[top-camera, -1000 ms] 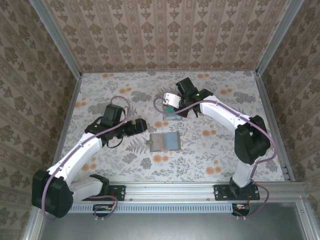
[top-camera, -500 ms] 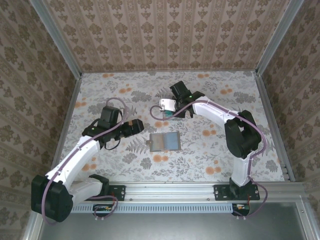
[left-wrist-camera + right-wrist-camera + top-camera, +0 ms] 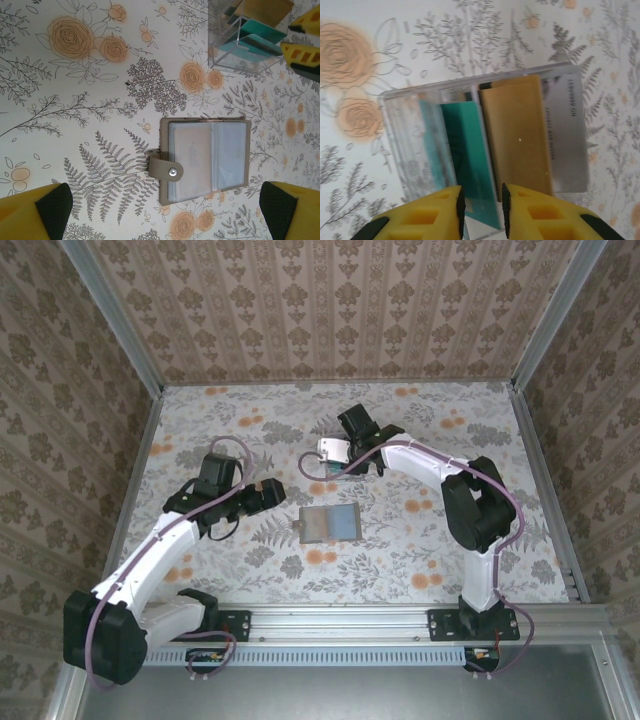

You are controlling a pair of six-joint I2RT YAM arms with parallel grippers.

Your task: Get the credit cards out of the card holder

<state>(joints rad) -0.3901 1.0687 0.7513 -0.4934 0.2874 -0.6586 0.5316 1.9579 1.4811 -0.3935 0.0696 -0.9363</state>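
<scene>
- Card holder (image 3: 205,160) lies open, lining up, near the middle of the floral table (image 3: 420,540).
- Patterned wallpaper walls (image 3: 330,310) enclose the table on three sides, and a metal rail (image 3: 330,618) edges the near side.
- Left gripper (image 3: 165,214): fingers spread wide, empty.
- Right gripper (image 3: 483,205): fingers narrowly parted astride a teal card (image 3: 467,150) in the clear box (image 3: 395,130).

Olive-grey card holder (image 3: 205,160), teal and tan credit cards (image 3: 515,135), floral table (image 3: 75,100)

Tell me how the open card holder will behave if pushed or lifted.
The card holder lies flat and open, so it would probably slide rather than tip. Its two panels meet at a fold, so lifted by one edge it likely flops shut.
</scene>
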